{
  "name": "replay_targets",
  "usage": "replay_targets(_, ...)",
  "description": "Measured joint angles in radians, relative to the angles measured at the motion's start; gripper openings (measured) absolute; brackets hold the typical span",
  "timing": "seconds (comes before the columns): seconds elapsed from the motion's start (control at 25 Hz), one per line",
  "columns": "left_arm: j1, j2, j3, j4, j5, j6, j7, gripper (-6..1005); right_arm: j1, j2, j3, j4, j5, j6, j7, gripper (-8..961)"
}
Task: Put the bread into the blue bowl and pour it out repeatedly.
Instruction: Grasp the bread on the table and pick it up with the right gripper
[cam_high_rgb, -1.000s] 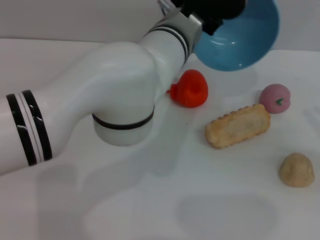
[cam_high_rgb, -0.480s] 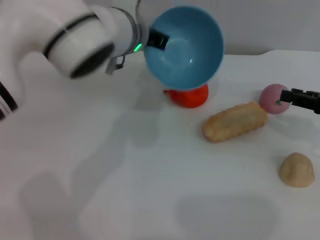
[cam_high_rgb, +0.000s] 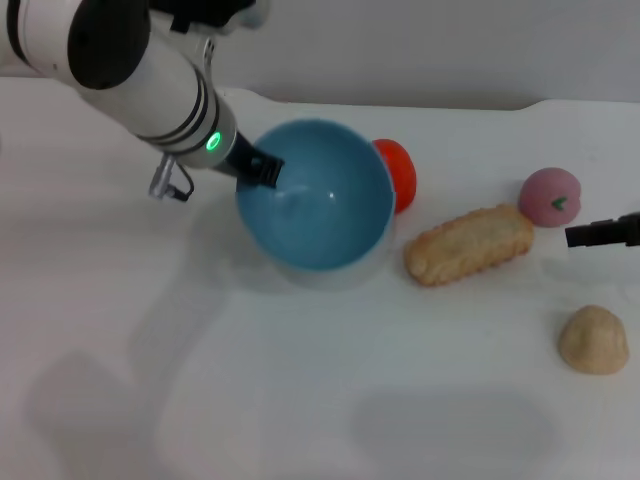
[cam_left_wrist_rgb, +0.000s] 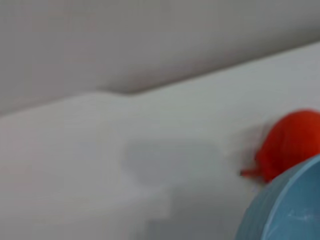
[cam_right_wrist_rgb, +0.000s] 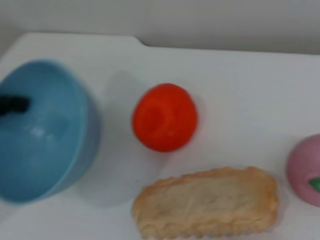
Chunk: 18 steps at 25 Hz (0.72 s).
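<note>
**Bowl coming back down, bread out**

Head view: my left gripper, clamped on the blue bowl, is lowering it to the table; the bread lies beside it. Right gripper: can't tell.

Right wrist view: bread awaits reloading.

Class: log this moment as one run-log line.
left gripper: holds blue bowl rim | bowl: empty | bread: on table
</note>
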Motion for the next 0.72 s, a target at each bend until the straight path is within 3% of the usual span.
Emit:
replay_targets(0.28,0.006,0.0,-0.011,-0.048,-0.066,-0.014,0.035,0,0.027,0.031,-0.013,0.032,-0.027,0.122,0.051,504)
replay_targets(0.72,0.017,0.0,-0.01,-0.049,-0.076,0.007,0.037,-1,0.029,0.036,-0.012,0.171,-0.027,0.284,0.083,505)
